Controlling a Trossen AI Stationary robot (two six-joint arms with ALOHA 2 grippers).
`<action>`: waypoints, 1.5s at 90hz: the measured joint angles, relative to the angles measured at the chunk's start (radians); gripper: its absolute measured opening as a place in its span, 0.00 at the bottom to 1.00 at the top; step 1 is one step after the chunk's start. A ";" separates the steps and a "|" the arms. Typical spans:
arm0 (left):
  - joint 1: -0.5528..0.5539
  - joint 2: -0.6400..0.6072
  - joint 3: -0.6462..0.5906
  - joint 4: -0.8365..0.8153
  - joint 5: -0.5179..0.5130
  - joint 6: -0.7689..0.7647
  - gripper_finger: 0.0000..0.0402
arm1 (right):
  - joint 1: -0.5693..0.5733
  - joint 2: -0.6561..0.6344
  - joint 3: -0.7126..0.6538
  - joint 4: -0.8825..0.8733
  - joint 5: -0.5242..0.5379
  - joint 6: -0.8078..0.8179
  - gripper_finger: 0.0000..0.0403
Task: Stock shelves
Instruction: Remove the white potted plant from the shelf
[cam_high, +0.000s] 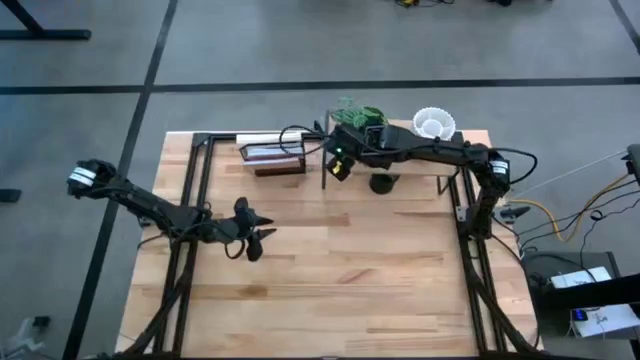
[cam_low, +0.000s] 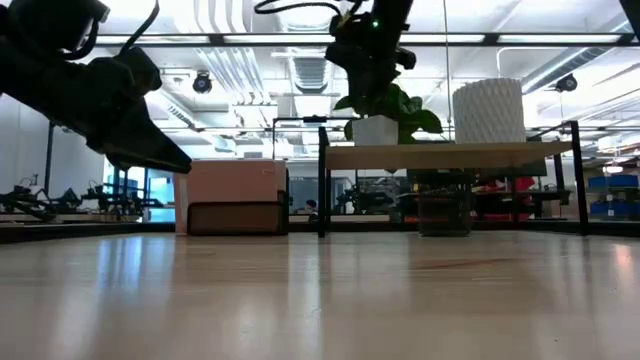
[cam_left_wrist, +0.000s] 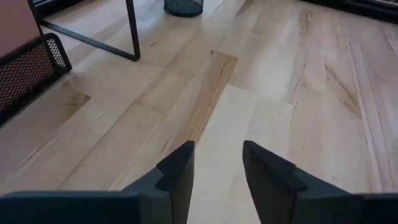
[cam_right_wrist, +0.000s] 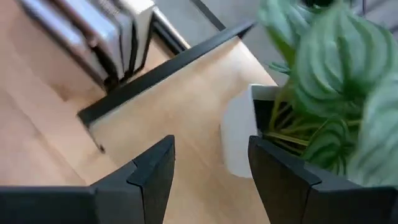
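The shelves (cam_low: 450, 156), a pale board on a thin black frame, stand at the table's far right. On the board sit a leafy plant in a white pot (cam_low: 376, 128) and a white ribbed vase (cam_low: 488, 110). My right gripper (cam_right_wrist: 211, 149) hovers open above the board's left end. The pot (cam_right_wrist: 239, 134) stands just beside one finger, not between the two, and the leaves (cam_right_wrist: 323, 68) spread above it. My left gripper (cam_left_wrist: 217, 152) hangs open over bare tabletop at the left middle (cam_high: 255, 240), with nothing between its fingers.
A dark mesh book rack with books (cam_high: 272, 158) stands left of the shelves, its books (cam_right_wrist: 93, 37) beyond the board's black edge. A dark mesh cup (cam_low: 440, 212) sits under the board. Bare tabletop (cam_high: 350, 280) stretches across the near half.
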 joint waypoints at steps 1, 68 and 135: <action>0.000 0.000 0.000 0.000 0.000 0.000 0.31 | 0.000 0.000 -0.002 0.000 0.000 -0.014 0.47; 0.000 0.000 0.000 -0.002 0.000 0.000 0.25 | -0.009 0.000 -0.069 0.001 0.117 -0.331 0.52; 0.000 0.000 0.000 -0.002 0.000 0.000 0.33 | -0.024 0.000 -0.133 0.002 0.112 -0.336 0.60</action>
